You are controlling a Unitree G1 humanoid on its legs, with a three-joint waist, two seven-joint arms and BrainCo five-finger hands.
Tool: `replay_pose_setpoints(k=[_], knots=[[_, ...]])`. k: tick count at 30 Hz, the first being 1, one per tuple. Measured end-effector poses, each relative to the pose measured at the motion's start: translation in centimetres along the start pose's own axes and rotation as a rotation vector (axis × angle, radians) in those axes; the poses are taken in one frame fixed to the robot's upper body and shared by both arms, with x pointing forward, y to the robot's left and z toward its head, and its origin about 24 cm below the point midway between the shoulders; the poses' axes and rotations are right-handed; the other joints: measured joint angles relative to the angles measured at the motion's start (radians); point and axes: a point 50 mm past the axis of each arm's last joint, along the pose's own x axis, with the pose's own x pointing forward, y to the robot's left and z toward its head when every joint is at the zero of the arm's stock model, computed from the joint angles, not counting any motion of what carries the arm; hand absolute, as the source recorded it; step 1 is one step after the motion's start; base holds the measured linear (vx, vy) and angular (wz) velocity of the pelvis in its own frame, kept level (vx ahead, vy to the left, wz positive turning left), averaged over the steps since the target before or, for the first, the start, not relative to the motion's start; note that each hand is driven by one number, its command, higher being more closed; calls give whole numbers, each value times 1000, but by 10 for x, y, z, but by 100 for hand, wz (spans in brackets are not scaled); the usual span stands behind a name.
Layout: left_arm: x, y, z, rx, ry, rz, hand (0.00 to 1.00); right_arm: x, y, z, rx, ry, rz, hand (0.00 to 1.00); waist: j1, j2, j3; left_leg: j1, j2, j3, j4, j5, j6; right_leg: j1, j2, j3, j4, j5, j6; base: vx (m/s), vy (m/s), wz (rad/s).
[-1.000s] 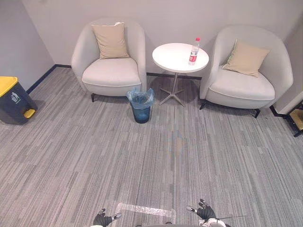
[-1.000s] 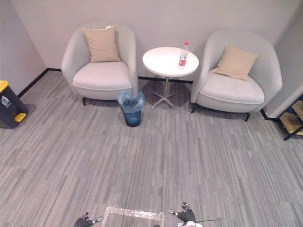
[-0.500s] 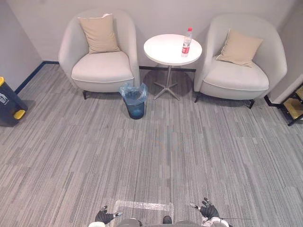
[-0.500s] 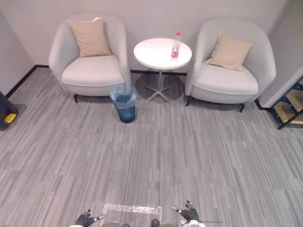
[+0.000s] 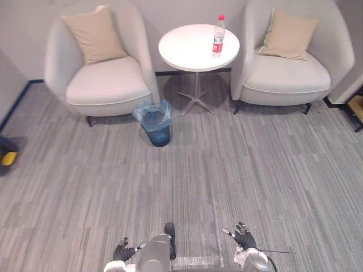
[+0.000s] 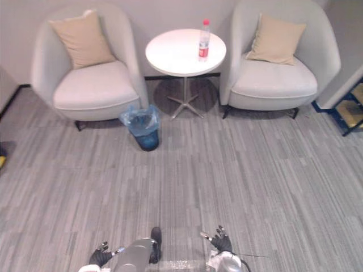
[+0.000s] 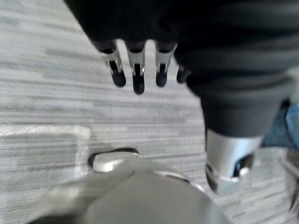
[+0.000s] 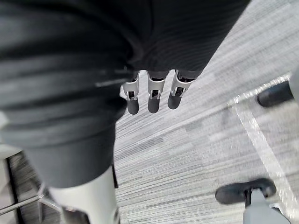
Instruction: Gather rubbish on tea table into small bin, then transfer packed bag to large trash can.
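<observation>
Bottle (image 5: 218, 35): upright on tea table (image 5: 187, 51), upper centre.
Small bin (image 5: 157, 123): blue-lined, lower left of table.
Hands: left hand (image 5: 122, 251), right hand (image 5: 243, 237) at bottom edge, fingers loose, empty.

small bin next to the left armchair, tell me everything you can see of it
The small bin is round and dark blue, lined with a thin, see-through light blue plastic bag whose crumpled edge spills out over the rim. It stands upright on the grey striped carpet, close by the front corner of the left armchair and to the left of the foot of the round white table. Whether it touches the chair, and what lies inside, cannot be told.
</observation>
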Motion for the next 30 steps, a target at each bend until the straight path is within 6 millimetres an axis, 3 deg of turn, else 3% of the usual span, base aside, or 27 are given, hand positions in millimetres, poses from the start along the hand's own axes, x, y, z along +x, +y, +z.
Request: replay_pose_setpoints(k=[1, 2, 3, 4, 5, 7, 8, 10, 12, 13, 14, 15, 17, 18, 19, 21, 22, 24, 26, 28, 30], knots=[[1, 0, 1, 2, 0, 0, 0, 0, 3, 0, 2, 0, 11, 0, 0, -8, 4, 25, -7, 18, 1, -18, 15, -33, -10, 2, 93, 13, 23, 523, 262, -34], [1, 1, 1, 10, 3, -3, 0, 0, 6, -1, -5, 3, 28, 0, -6, -11, 6, 85, -27, 29, -15, -43, 29, -94, -26, 5, 280, 53, 90, 414, 197, -24], [2, 0, 3, 19, -1, -9, 0, 0, 7, -1, -6, 3, 36, 0, -8, -11, 6, 127, -36, 35, -30, -56, 38, -138, -28, 15, 417, 80, 132, 483, 208, -13], [3, -2, 7, 28, -10, -17, 0, 0, 10, -1, -4, 1, 45, 0, -11, -9, 8, 171, -44, 39, -47, -65, 45, -189, -28, 12, 554, 93, 151, 436, 156, -11], [5, -7, 13, 36, -28, -33, 0, -1, 14, 2, -2, -15, 65, 0, -12, -2, 13, 232, -48, 41, -79, -72, 49, -252, -40, -39, 696, 94, 136, 494, 146, -12], [6, -20, 20, 19, -48, -64, 0, 0, 19, 5, -4, -30, 88, 0, -19, 12, 21, 323, -47, 41, -144, -74, 50, -327, -80, -153, 773, 77, 80, 368, 69, -11], [6, -29, 23, 0, -56, -86, 0, 0, 23, 7, -13, -37, 106, 0, -23, 16, 25, 375, -43, 42, -180, -74, 50, -363, -103, -221, 749, 58, 52, 348, 4, -7], [5, -40, 22, -28, -46, -122, 0, 1, 27, 7, -49, -31, 125, 0, -38, 27, 36, 436, -24, 46, -211, -74, 50, -393, -107, -301, 622, 33, 44, 341, -51, -3], [6, -42, 23, -42, -46, -129, 0, 3, 30, 9, -63, -33, 138, 0, -60, 28, 37, 475, 14, 37, -214, -75, 49, -413, -71, -353, 394, 54, 38, 341, -157, 8], [6, -41, 21, -40, -41, -128, 0, 4, 30, 9, -64, -31, 140, 0, -66, 25, 35, 487, 24, 27, -217, -77, 45, -410, -48, -358, 266, 102, 37, 367, -197, 15], [5, -38, 18, -18, -32, -128, 0, 3, 28, 6, -67, -19, 135, 0, -66, 8, 28, 498, 14, 13, -216, -94, 16, -403, -32, -345, 113, 239, 8, 401, -222, 21], [6, -35, 18, -13, -26, -131, 0, 3, 25, 4, -75, -14, 130, 0, -68, -20, 22, 523, 2, -16, -216, -124, -32, -402, -33, -335, 90, 283, -35, 473, -276, -1], [5, -45, 15, -30, -7, -152, 0, 8, 17, 13, -119, -21, 121, 0, -65, 50, 25, 534, 62, -56, -195, -141, -51, -392, 6, -364, 114, 235, -43, 400, -267, -9], [4, -49, 13, -37, -1, -161, 0, 9, 15, 15, -126, -26, 115, 0, -70, 62, 23, 517, 72, -60, -154, -142, -53, -388, 19, -369, 103, 223, -45, 267, -193, 8], [5, -51, 16, -64, -6, -157, 0, 10, 12, 17, -129, -33, 110, 0, -75, 79, 31, 452, 99, -75, -11, -142, -53, -362, 45, -380, 78, 205, -55, 348, -243, 10], [5, -53, 21, -105, -27, -150, 0, 9, 11, 19, -138, -41, 115, 0, -73, 105, 49, 308, 159, -122, 331, -67, -112, -283, 86, -401, 29, 183, -71, 387, -223, 6], [5, -52, 26, -127, -50, -144, 0, 8, 14, 20, -139, -52, 128, 0, -63, 98, 62, 231, 192, -143, 510, -70, -126, -223, 106, -404, 7, 158, -92, 354, -136, -5], [5, -49, 35, -139, -91, -140, 0, 6, 21, 16, -115, -47, 142, 0, -54, 82, 74, 151, 202, -131, 611, -75, -129, -137, 112, -406, -25, 133, -97, 336, -132, -4], [5, -52, 44, -148, -130, -149, 0, 5, 27, 18, -71, -62, 146, 0, -52, 68, 75, 56, 192, -88, 541, -98, -103, -75, 111, -406, -85, 125, -89, 318, -81, 0], [5, -58, 50, -148, -149, -165, 0, 7, 28, 23, -64, -74, 144, 0, -44, 68, 74, 11, 151, -66, 344, -104, -88, -38, 104, -398, -131, 135, -69, 351, 30, -11], [6, -61, 57, -150, -172, -175, 0, 8, 30, 26, -66, -82, 145, 0, -23, 59, 78, 6, 71, -56, 28, -39, -60, 3, 78, -377, -168, 124, -44, 430, 116, -19]])
